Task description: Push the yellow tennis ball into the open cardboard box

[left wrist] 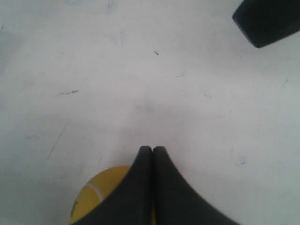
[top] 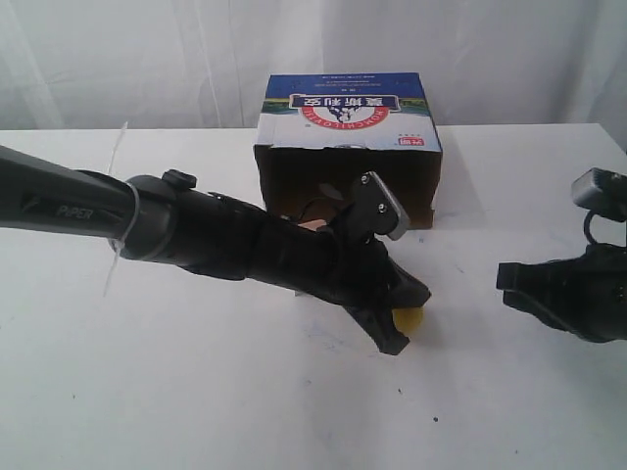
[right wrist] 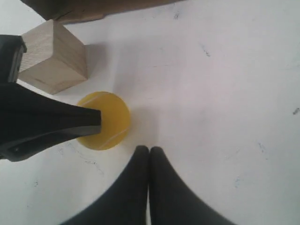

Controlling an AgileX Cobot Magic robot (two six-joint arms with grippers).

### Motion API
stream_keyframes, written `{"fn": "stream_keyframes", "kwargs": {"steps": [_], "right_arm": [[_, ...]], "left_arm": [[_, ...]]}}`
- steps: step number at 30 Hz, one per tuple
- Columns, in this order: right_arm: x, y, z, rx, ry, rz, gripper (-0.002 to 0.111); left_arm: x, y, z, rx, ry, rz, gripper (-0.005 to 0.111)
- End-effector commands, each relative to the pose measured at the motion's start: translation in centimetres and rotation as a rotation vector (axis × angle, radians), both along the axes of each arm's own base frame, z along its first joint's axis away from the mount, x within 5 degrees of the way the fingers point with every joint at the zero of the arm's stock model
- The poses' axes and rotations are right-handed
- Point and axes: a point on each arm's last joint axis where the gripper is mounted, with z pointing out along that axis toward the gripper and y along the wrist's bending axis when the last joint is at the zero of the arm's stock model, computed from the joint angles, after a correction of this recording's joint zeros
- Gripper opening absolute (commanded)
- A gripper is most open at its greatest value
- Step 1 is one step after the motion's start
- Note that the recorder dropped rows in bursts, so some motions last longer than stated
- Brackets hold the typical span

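Note:
The yellow tennis ball (top: 411, 320) rests on the white table in front of the open cardboard box (top: 349, 122), whose dark inside faces the front. My left gripper (top: 393, 344) reaches across the middle and is shut and empty. Its fingers (right wrist: 56, 123) are over the left part of the ball (right wrist: 111, 124). In the left wrist view the ball (left wrist: 96, 194) shows beside the shut gripper (left wrist: 152, 150). My right gripper (top: 503, 277) is shut and empty, a short way right of the ball; its tips (right wrist: 149, 150) stand just clear of it.
A pale wooden cube (right wrist: 54, 57) stands between the ball and the box's brown edge (right wrist: 108, 7), mostly hidden behind the left arm in the exterior view. The right gripper's dark tip (left wrist: 267, 21) shows in the left wrist view. White table (top: 196, 392) surrounds everything.

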Motion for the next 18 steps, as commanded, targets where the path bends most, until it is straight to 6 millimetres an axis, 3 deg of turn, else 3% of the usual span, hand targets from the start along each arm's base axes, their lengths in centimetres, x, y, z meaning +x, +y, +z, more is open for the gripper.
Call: {"fn": "stream_keyframes", "kwargs": {"steps": [1, 5, 9, 13, 18], "right_arm": [[0.1, 0.0, 0.0, -0.049, -0.03, 0.044, 0.0], [-0.6, 1.2, 0.2, 0.012, -0.04, 0.205, 0.0], [0.0, 1.6, 0.6, 0.099, -0.092, 0.194, 0.0], [0.7, 2.6, 1.1, 0.226, -0.174, 0.202, 0.0], [2.0, 4.1, -0.2, 0.198, -0.147, 0.233, 0.0]], "left_arm": [[0.2, -0.4, 0.4, 0.006, -0.143, -0.086, 0.0], [0.7, -0.8, 1.9, -0.027, -0.173, -0.076, 0.0], [0.6, -0.5, 4.5, -0.059, -0.19, -0.036, 0.0], [1.5, 0.7, 6.8, 0.003, -0.275, 0.11, 0.0], [1.7, 2.5, 9.3, 0.041, -0.34, 0.234, 0.0]]}}
